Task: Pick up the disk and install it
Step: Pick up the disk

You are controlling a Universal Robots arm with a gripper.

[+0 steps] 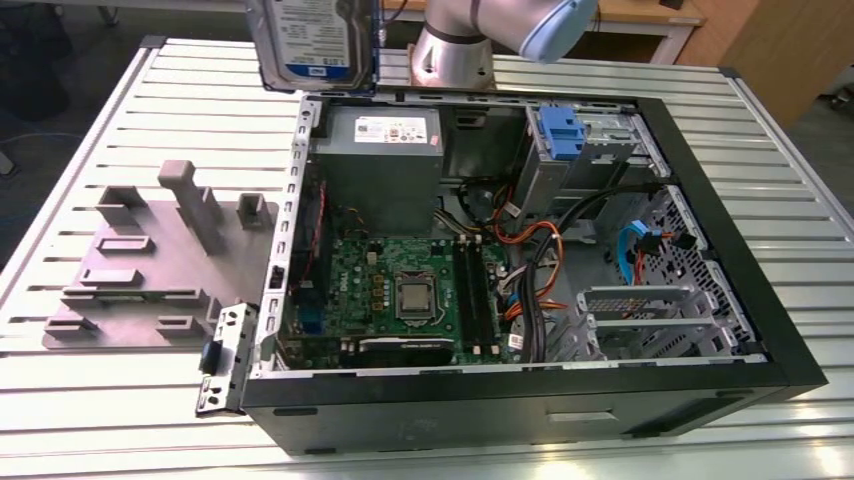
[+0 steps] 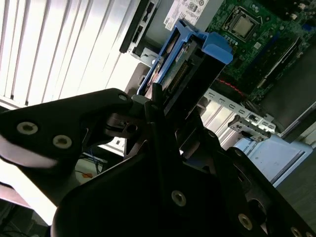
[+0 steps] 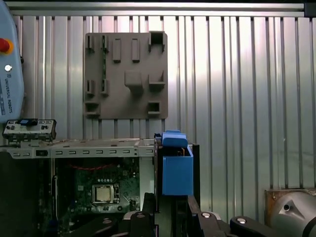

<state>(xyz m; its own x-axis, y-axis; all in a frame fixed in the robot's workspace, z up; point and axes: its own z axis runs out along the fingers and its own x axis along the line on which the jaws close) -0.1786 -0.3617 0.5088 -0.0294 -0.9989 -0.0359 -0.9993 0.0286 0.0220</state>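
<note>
While the gripper (image 2: 163, 106) clamps the disk (image 1: 314, 45) aloft near the case (image 1: 534, 405), a loose hold could let it tilt and strike the rim.

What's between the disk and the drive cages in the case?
The power supply and cables. The disk hangs in the pincer over the edge of the open computer case; orange and black cables run beside the drive cages.
</note>
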